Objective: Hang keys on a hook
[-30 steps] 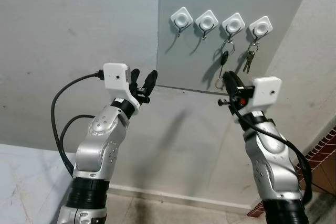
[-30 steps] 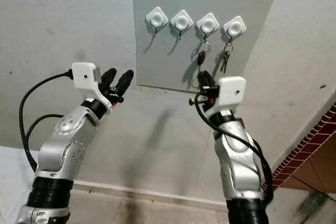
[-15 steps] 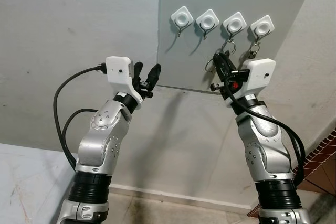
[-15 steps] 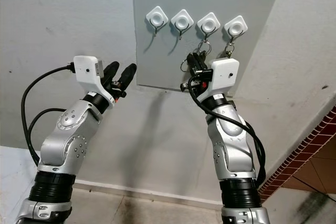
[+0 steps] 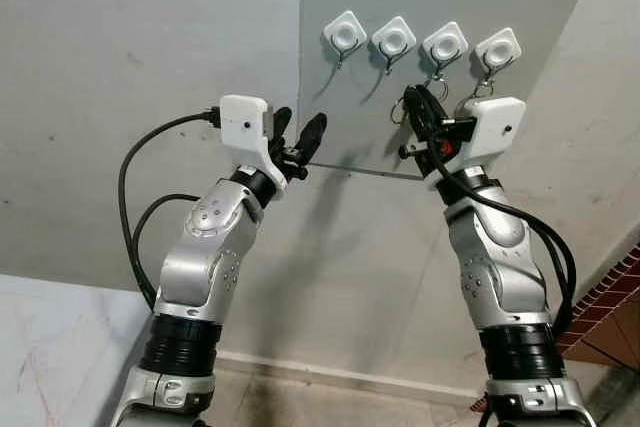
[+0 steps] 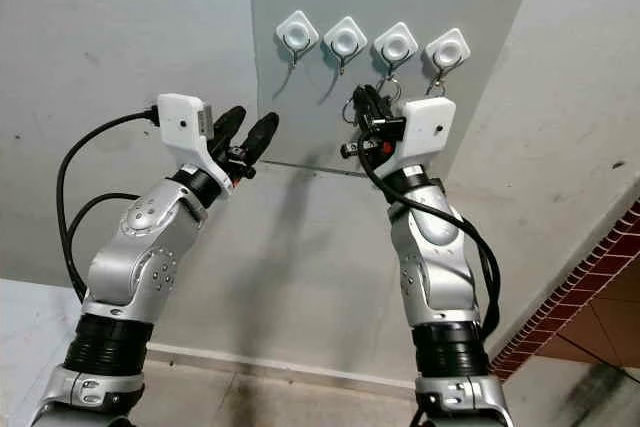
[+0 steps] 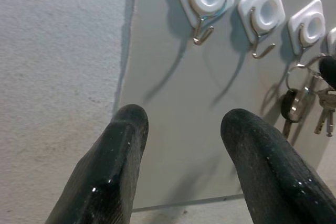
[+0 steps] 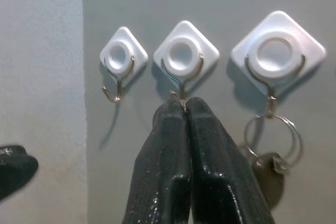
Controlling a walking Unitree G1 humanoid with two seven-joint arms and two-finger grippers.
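Grey board [image 5: 340, 7] on the wall, four white hooks in a row. The right hand [image 8: 185, 109] is pressed together, tips right under the second hook from the left [image 8: 182, 56], so the next nudge looks like straight up. A key ring [image 5: 399, 109] shows just left of that hand; can't tell if it's pinching it. Keys [image 7: 292, 107] hang below the third hook [image 7: 312, 24]. The left hand [image 5: 303, 137], spread and empty, sits further left by the board's edge. No readable writing anywhere.
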